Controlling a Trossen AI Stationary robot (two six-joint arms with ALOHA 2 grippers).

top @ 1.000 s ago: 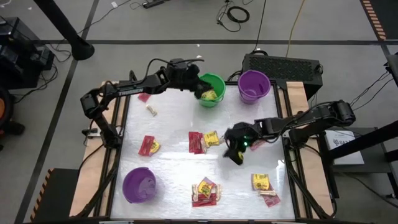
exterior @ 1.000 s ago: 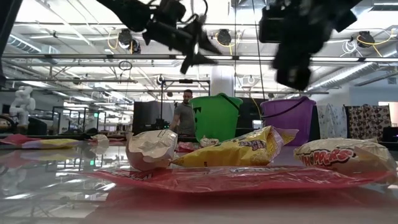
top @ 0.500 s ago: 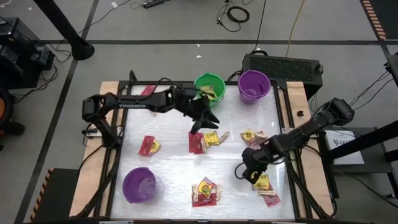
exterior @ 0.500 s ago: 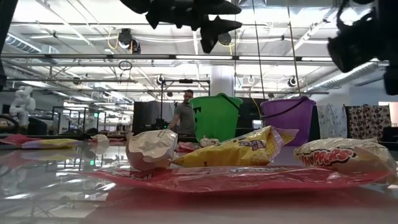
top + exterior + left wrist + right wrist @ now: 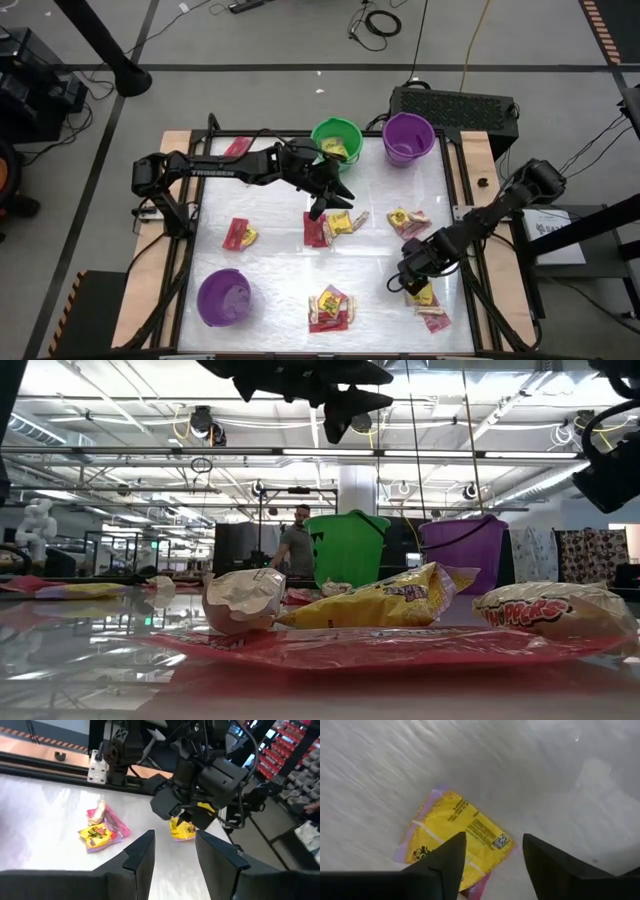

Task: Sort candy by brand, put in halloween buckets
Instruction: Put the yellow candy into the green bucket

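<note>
Open table [image 5: 270, 262] between my arms, candy packets down the middle. Green bucket [image 5: 336, 142] and purple bucket [image 5: 407, 137] wall the far edge; another purple bucket [image 5: 223, 297] blocks near-left corner.

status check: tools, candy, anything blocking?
Left tool open, empty, over mid-table near green bucket. Right tool open, empty, above yellow packet. Nothing blocking that packet.

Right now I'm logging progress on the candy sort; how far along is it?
Early. Done: the green bucket holds a yellow packet. In hand: nothing; the left gripper hangs open above the centre pile, and the right gripper is open over a yellow packet. Left: piles still scattered on the table; the near purple bucket looks empty.
</note>
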